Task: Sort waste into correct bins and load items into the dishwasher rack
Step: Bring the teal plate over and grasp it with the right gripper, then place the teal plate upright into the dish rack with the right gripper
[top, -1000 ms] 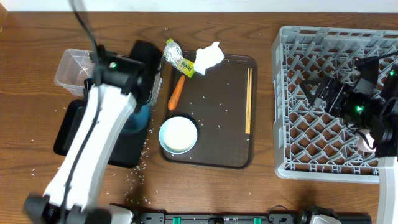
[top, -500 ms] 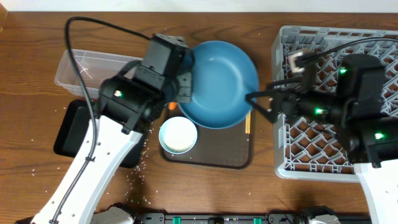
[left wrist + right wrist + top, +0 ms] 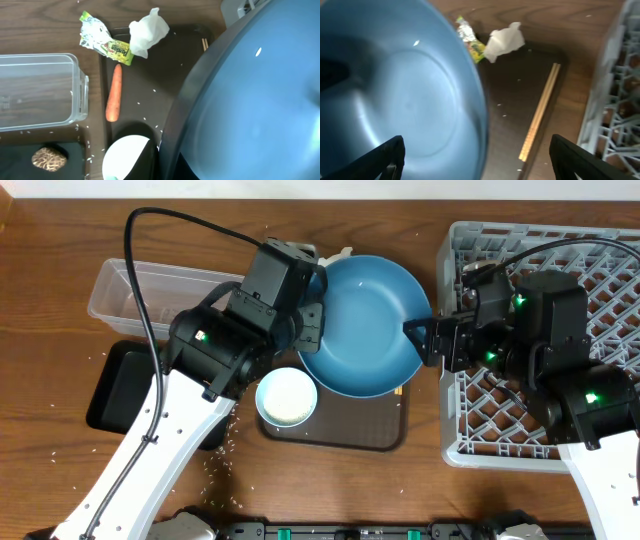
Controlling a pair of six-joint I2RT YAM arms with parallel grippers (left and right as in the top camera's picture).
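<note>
The blue plate [image 3: 365,325] hangs tilted above the brown serving tray, and my left gripper [image 3: 313,326] is shut on its left rim. My right gripper [image 3: 421,340] is open, its fingers [image 3: 390,156] standing on either side of the plate's right rim [image 3: 481,120] without closing on it. The white bowl [image 3: 287,397] sits on the tray below. In the left wrist view the wrapper [image 3: 106,42], tissue [image 3: 148,31] and carrot [image 3: 114,93] lie at the tray's far end, and the brown food lump [image 3: 49,158] rests in the black tray. Chopsticks [image 3: 540,120] lie along the tray's right side.
The grey dishwasher rack [image 3: 545,250] fills the right side. The clear tub [image 3: 140,288] and the black tray [image 3: 108,385] stand at the left. Part of the brown serving tray [image 3: 385,430] shows under the plate. Rice grains [image 3: 225,445] are scattered on the wood near it.
My left arm swung the plate from over the black tray to above the serving tray. My right gripper left the rack and came left to the plate's right rim.
</note>
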